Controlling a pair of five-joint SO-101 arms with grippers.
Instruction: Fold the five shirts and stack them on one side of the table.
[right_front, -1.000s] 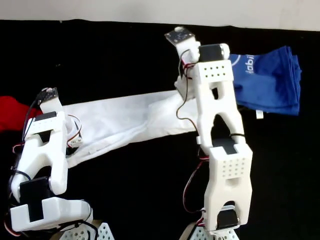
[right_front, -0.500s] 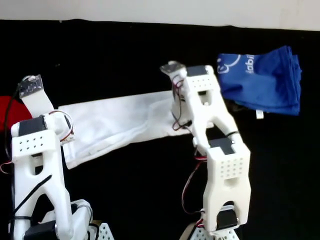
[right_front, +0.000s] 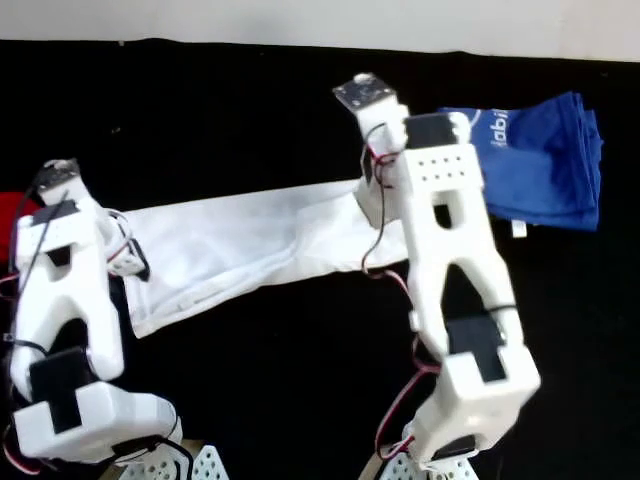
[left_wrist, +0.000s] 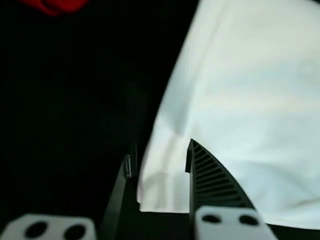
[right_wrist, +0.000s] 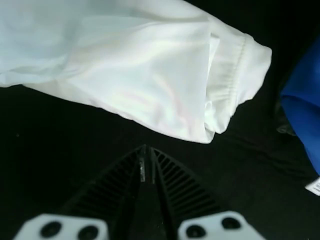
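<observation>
A white shirt (right_front: 250, 245), folded into a long strip, lies across the middle of the black table (right_front: 250, 110). My left gripper (right_front: 135, 268) is at its left end. In the left wrist view this gripper (left_wrist: 160, 160) is open, and a corner of the white shirt (left_wrist: 240, 100) lies between its fingers. My right gripper (right_front: 366, 200) hangs over the strip's right end. In the right wrist view it (right_wrist: 146, 162) is shut and empty, over bare table just short of the white shirt (right_wrist: 125, 65). A folded blue shirt (right_front: 545, 165) lies at the far right.
A red shirt (right_front: 12, 215) pokes in at the table's left edge and shows again in the left wrist view (left_wrist: 57, 5). The blue shirt (right_wrist: 305, 115) lies close beside the white strip's right end. A pale wall borders the table's far edge.
The left arm rose, then dropped back to the strip's left end. The right arm dipped toward the shirt, then drew up and back. The shirt has hardly shifted.
</observation>
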